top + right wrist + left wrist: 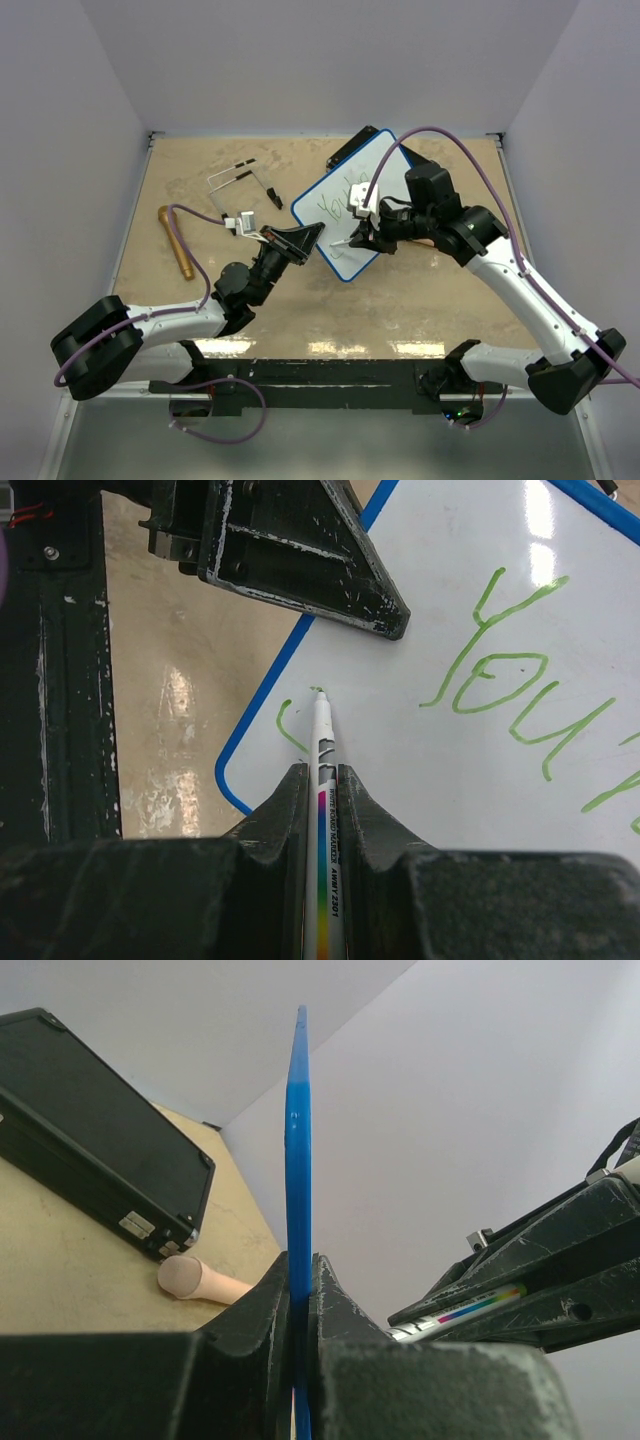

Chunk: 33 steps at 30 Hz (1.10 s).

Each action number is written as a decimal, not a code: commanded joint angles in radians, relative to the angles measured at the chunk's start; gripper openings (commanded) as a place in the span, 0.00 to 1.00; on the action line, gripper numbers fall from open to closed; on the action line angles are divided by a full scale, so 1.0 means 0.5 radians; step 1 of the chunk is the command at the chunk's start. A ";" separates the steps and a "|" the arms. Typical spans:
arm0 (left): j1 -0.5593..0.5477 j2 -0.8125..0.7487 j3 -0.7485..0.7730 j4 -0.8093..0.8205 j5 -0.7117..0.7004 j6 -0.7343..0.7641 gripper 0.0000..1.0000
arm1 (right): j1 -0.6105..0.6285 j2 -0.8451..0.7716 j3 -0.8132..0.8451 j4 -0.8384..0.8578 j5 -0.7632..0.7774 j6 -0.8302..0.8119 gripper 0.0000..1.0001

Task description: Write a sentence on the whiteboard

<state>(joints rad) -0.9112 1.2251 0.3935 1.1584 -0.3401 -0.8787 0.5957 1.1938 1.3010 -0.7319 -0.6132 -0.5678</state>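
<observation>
The whiteboard (pixel 340 205), white with a blue rim, is held up tilted above mid-table. My left gripper (pixel 305 238) is shut on its near left rim; in the left wrist view the blue rim (pixel 297 1140) stands edge-on between the jaws of that gripper (pixel 300 1280). My right gripper (pixel 322 775) is shut on a white marker (pixel 322 742), whose tip touches the board (pixel 450 780) near its lower left corner. The green sentence (pixel 500 670) reads "You..." on the first line. A short green stroke (pixel 288 725) starts a second line beside the tip.
A black case (pixel 352 148) lies behind the board and also shows in the left wrist view (pixel 90 1150). A wooden stick (pixel 177 240) and a metal wire frame (pixel 245 185) lie at the left. A pinkish cylinder (pixel 200 1280) lies near the case.
</observation>
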 commanded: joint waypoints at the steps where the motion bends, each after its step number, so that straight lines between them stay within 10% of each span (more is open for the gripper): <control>1: -0.006 -0.027 0.063 0.678 0.005 -0.037 0.00 | 0.020 0.021 -0.010 0.031 0.008 -0.006 0.00; 33: -0.006 -0.103 0.081 0.653 -0.047 0.055 0.00 | 0.060 0.033 -0.043 -0.098 0.027 -0.101 0.00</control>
<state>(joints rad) -0.9108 1.2282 0.3939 1.1553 -0.3477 -0.8524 0.6220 1.2053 1.2888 -0.7612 -0.6182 -0.6037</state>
